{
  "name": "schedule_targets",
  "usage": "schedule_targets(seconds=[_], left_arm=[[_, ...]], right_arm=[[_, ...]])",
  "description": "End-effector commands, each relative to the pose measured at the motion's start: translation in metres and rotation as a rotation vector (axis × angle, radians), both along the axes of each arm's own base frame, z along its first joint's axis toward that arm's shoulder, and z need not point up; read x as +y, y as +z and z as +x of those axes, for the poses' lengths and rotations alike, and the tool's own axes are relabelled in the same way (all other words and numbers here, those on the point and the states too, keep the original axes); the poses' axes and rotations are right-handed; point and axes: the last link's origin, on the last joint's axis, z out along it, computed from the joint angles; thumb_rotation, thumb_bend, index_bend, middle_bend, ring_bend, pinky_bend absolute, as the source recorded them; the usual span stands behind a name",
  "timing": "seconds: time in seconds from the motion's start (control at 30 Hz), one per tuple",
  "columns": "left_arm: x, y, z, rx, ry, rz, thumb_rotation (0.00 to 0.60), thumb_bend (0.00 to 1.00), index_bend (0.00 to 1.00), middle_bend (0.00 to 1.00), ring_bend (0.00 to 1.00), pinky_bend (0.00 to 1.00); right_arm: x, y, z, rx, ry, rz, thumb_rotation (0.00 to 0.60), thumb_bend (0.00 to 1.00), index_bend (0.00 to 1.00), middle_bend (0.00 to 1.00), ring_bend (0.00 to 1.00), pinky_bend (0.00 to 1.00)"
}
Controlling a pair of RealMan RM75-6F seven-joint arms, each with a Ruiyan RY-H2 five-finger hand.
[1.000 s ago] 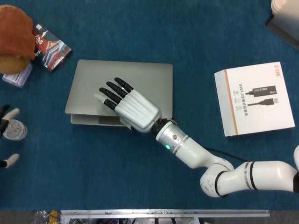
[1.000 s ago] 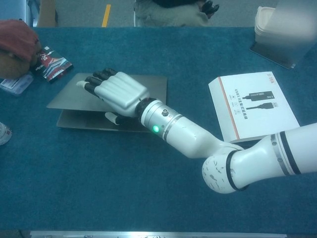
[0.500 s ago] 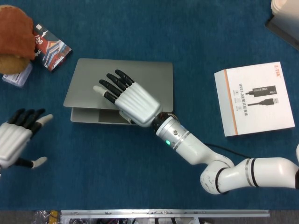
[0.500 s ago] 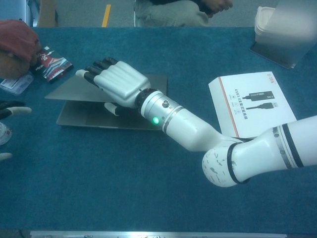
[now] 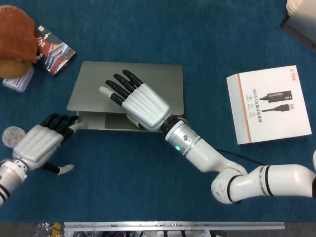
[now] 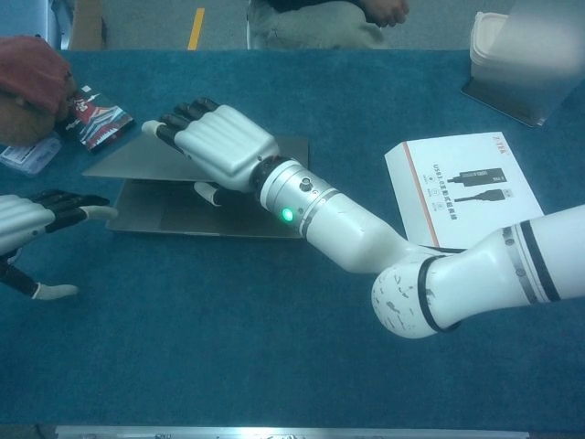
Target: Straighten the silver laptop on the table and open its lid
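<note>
On the blue bench [image 5: 148,29], the silver laptop [image 5: 148,81] sits left of frame centre, lid partly raised. My right hand [image 5: 140,103] grips the lid's front edge. My left hand [image 5: 37,143], fingers [image 5: 59,121] spread, reaches the base's lower-left corner.

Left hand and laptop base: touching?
Cannot tell. In both views the left hand's fingertips reach the silver laptop's left base edge, but neither shows contact or a gap.

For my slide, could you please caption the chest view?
Right hand lifts the laptop lid; left hand reaches its base.
</note>
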Motion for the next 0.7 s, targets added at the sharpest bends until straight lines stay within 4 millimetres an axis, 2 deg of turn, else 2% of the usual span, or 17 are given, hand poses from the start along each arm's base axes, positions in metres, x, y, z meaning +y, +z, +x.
schedule_targets(seconds=[0.03,0.47,0.7], left_arm=[[0.005,-0.006,0.004,-0.004,-0.007,-0.011,0.402,0.2,0.03,0.0,0.0,0.0],[0.016,-0.036,0.007,0.02,0.001,-0.076,0.398,0.2,0.03,0.0,0.0,0.0],[0.015,-0.04,0.004,0.034,0.001,-0.086,0.399,0.2,0.03,0.0,0.0,0.0]], right_arm=[[-0.001,0.0,0.0,0.002,-0.001,-0.002,0.6,0.39,0.02,0.1,0.01,0.08],[-0.004,0.002,0.001,0.004,0.002,-0.012,0.6,0.39,0.02,0.1,0.01,0.08],[-0.007,0.004,-0.002,0.013,0.003,-0.026,0.6,0.39,0.02,0.1,0.01,0.08]])
